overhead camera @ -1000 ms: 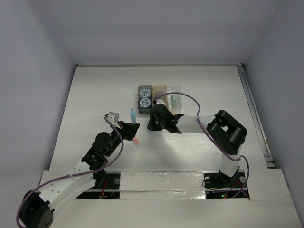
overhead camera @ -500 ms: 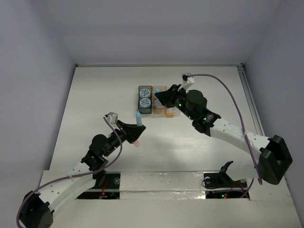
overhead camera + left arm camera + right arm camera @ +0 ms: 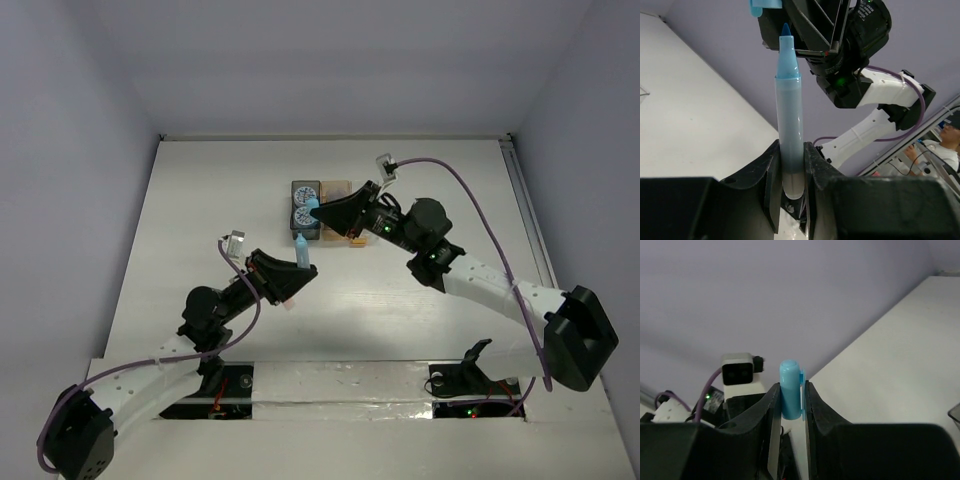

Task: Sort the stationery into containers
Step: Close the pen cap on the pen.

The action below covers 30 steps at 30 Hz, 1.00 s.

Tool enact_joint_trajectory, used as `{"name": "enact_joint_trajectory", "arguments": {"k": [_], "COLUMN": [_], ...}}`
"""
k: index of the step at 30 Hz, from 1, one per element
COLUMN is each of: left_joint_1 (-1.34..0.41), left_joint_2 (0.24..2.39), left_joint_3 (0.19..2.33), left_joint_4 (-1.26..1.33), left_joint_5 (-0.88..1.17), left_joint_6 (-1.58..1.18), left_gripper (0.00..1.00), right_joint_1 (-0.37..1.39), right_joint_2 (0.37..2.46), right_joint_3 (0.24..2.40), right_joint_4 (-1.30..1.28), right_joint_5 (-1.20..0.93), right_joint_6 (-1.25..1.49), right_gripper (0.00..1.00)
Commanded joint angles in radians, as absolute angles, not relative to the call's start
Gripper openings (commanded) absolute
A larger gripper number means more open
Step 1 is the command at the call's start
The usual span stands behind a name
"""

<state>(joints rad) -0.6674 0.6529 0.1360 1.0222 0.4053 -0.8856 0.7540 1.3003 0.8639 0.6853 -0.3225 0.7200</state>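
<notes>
Nearest, around the middle of the table (image 3: 200, 200) and a little toward its left edge: left gripper (image 3: 790, 159), fingers pinched tight on the lower barrel of a light blue marker (image 3: 788, 110). Holds it upright, bare felt tip uppermost. Just beside that gripper on its near side, a small pink piece (image 3: 289, 303) lying on the tabletop, too small to make out further. Farther on, raised above the marker's tip: right gripper (image 3: 790, 399), jaws nearly together and clamped on a light blue cap (image 3: 789, 377), clip side showing. From the left wrist view, tip pointing up toward the cap and very near it; touching or not, cannot tell. Beyond and beneath the cap, in the far half of the table, midway between the left and right edges: dark grey box (image 3: 311, 234) with two round patterned discs (image 3: 304, 193) inside, one partly hidden by the cap. Touching its right side, tan-orange box (image 3: 337, 188), contents unclear. Third container covered by the right arm, not visible.
</notes>
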Motion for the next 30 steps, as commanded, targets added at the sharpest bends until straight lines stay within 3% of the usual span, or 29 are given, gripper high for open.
{"name": "enact_joint_trajectory", "arguments": {"k": [1, 9, 30], "left_joint_1": [-0.670, -0.670, -0.670], "left_joint_2": [0.661, 0.669, 0.699], "left_joint_3": [0.160, 0.170, 0.160], "left_joint_4": [1.178, 1.189, 1.207], "left_joint_5": [0.460, 0.472, 0.479], "left_joint_6": [-0.951, -0.960, -0.963], "left_gripper": [0.00, 0.00, 0.00], "right_joint_1": [0.756, 0.756, 0.795], "right_joint_2": [1.301, 1.351, 1.394], "right_joint_3": [0.853, 0.859, 0.871], "right_joint_4": [0.864, 0.931, 0.988], "right_joint_5": [-0.423, -0.500, -0.462], "right_joint_6": [0.772, 0.833, 0.853], "right_gripper": [0.00, 0.00, 0.01]}}
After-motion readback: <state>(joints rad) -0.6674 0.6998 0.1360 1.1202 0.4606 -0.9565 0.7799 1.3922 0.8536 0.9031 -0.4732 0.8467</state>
